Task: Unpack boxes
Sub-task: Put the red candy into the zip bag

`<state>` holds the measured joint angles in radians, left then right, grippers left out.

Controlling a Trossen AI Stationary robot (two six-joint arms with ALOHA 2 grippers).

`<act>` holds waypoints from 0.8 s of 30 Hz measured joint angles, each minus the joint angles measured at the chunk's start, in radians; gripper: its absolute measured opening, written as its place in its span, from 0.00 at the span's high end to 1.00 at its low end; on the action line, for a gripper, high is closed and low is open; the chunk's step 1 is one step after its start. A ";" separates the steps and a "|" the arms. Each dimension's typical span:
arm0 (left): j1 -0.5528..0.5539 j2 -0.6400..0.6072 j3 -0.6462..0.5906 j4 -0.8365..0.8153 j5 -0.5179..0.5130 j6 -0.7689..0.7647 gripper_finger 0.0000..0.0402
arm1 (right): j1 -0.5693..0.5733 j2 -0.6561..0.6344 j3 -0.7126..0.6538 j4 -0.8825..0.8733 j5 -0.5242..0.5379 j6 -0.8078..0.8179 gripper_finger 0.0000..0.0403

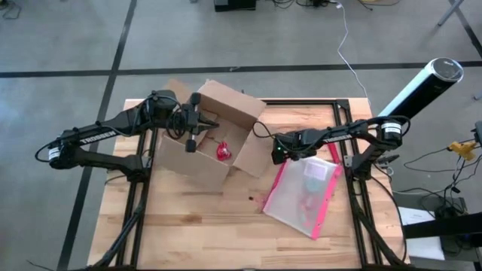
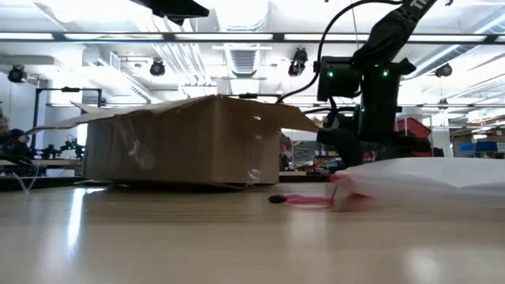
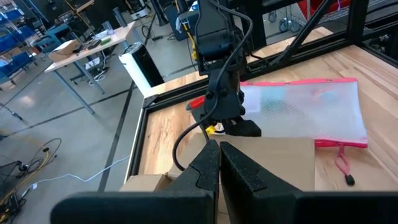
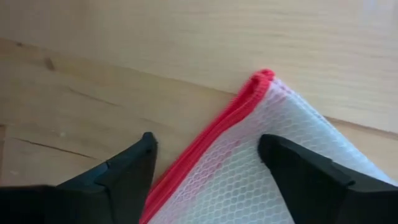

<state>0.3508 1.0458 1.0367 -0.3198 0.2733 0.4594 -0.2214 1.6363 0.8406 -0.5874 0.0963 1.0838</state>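
A: Brown cardboard box [image 1: 211, 135] lying on the far left part of the table [image 1: 196, 226], flaps folded outward, mouth open upward. Inside, 1 small red-pink item [image 1: 223, 151] resting on the box floor; too small to name.

B: And around the box?

A: Left gripper [image 1: 193, 122] hanging over the open mouth, near the left wall. Fingers pressed together in the left wrist view [image 3: 219, 163], nothing visible between them. Probably placed there to reach down for the red-pink item, though only a guess.

B: Right side?

A: Right gripper [image 1: 280, 153] low, just beside the right wall of the box, at the upper corner of the pink-edged mesh pouch [image 1: 305, 192]. Jaws spread apart in the right wrist view, 1 finger [image 4: 121, 177] on each side of the pink corner [image 4: 261, 78], not closed on it.

B: Why there?

A: Perhaps about to pinch that corner, perhaps just let go of it. Hard to judge from this moment alone.

B: Pouch contents?

A: Pouch flat on the wood, right of the box, well outside it. Some pale shapes faintly seen through the mesh, not clear enough to name. Small dark zip pull [image 2: 277, 199] on a pink cord lying on the table between box and pouch.
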 joint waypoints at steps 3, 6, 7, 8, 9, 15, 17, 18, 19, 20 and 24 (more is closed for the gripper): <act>0.002 0.000 0.000 0.000 0.000 0.000 1.00 | 0.000 -0.003 0.000 0.002 -0.005 -0.029 0.44; 0.005 0.000 0.000 0.000 0.000 0.000 1.00 | 0.001 -0.010 0.001 0.006 -0.012 -0.064 0.55; 0.007 0.000 0.000 0.000 -0.001 0.000 1.00 | 0.001 -0.011 0.002 0.008 -0.014 -0.076 0.59; 0.008 0.000 0.000 0.000 0.000 0.000 1.00 | 0.001 -0.011 0.002 0.015 -0.018 -0.085 0.64; 0.008 0.000 0.000 0.000 -0.001 0.000 1.00 | 0.001 -0.011 0.003 0.025 -0.022 -0.096 0.68; 0.013 0.000 0.000 -0.001 -0.001 0.000 1.00 | 0.001 -0.011 0.005 0.061 -0.026 -0.127 0.91; 0.014 0.000 0.000 0.000 -0.001 0.000 1.00 | 0.001 -0.011 0.005 0.073 -0.034 -0.136 0.97; 0.014 0.000 0.000 0.000 -0.001 0.000 1.00 | 0.001 -0.011 0.005 0.079 -0.041 -0.141 0.98; 0.014 0.000 0.000 0.000 -0.001 0.000 1.00 | 0.001 -0.011 0.005 0.085 -0.050 -0.146 0.99; 0.014 0.000 0.000 0.000 -0.001 0.000 1.00 | 0.001 -0.011 0.005 0.092 -0.056 -0.149 0.98; 0.015 0.000 0.000 0.000 -0.001 0.000 1.00 | 0.001 -0.019 0.005 0.115 -0.085 -0.152 1.00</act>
<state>0.3658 1.0458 1.0367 -0.3200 0.2726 0.4591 -0.2207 1.6178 0.8455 -0.4728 0.0112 0.9321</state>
